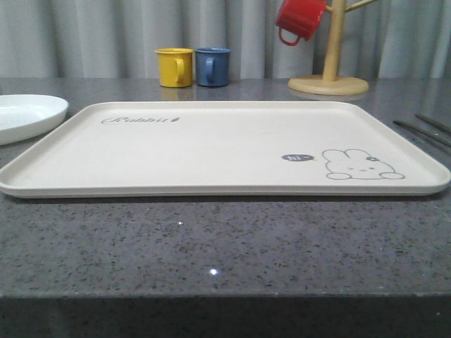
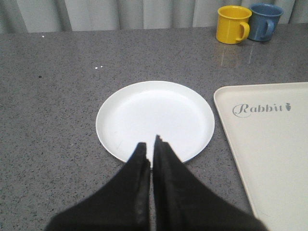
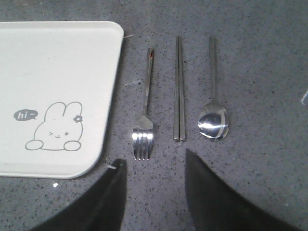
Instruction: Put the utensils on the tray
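Observation:
The cream tray [image 1: 211,151] with the rabbit drawing lies across the middle of the grey table, with nothing on it. A white plate [image 1: 25,113] sits just left of it. In the left wrist view my left gripper [image 2: 149,143] hangs shut and empty over the plate's [image 2: 154,115] near rim. In the right wrist view a silver fork [image 3: 144,120], a pair of chopsticks [image 3: 179,91] and a spoon [image 3: 213,115] lie side by side on the table beside the tray's [image 3: 53,72] rabbit corner. My right gripper [image 3: 154,159] stands open just short of them, holding nothing.
A yellow mug [image 1: 174,67] and a blue mug [image 1: 212,66] stand behind the tray. A wooden mug tree [image 1: 330,70] at the back right carries a red mug [image 1: 299,20]. The chopsticks' ends [image 1: 423,129] show at the right edge.

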Motion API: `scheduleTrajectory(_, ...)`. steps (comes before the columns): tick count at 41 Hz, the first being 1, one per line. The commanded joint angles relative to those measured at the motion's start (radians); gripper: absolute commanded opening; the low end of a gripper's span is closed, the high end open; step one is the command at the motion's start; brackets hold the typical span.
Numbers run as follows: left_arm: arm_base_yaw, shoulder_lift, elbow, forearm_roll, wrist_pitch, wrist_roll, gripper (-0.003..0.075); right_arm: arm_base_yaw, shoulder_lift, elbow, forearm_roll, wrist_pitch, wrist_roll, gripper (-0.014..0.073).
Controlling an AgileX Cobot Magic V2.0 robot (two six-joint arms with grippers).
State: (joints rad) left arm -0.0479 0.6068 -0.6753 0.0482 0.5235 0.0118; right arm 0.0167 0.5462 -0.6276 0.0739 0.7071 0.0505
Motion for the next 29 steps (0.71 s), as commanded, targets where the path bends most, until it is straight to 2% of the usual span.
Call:
scheduleTrajectory(1, -0.008, 0.028, -0.034, 0.031, -0.081, 0.000, 0.0190, 0.002, 0.010, -0.034, -0.007, -0.068, -0.014, 0.0408)
scheduleTrajectory(4, -0.008, 0.044, -0.034, 0.045, -0.069, 0.000, 0.0311, 0.002, 0.010, -0.034, -0.007, -0.068, -0.014, 0.0402)
scheduleTrajectory(7, -0.008, 0.062, -0.034, 0.057, -0.063, 0.000, 0.0383, 0.002, 0.010, -0.034, -0.007, -0.068, -0.014, 0.0402)
scheduleTrajectory(15, -0.008, 0.137, -0.059, 0.081, -0.030, 0.000, 0.0387, 0.002, 0.010, -0.034, -0.007, -0.068, -0.014, 0.0402)
scheduleTrajectory(29, -0.001, 0.454, -0.316, 0.118, 0.232, 0.001, 0.0387, 0.002, 0.010, -0.034, -0.007, -0.068, -0.014, 0.0402)
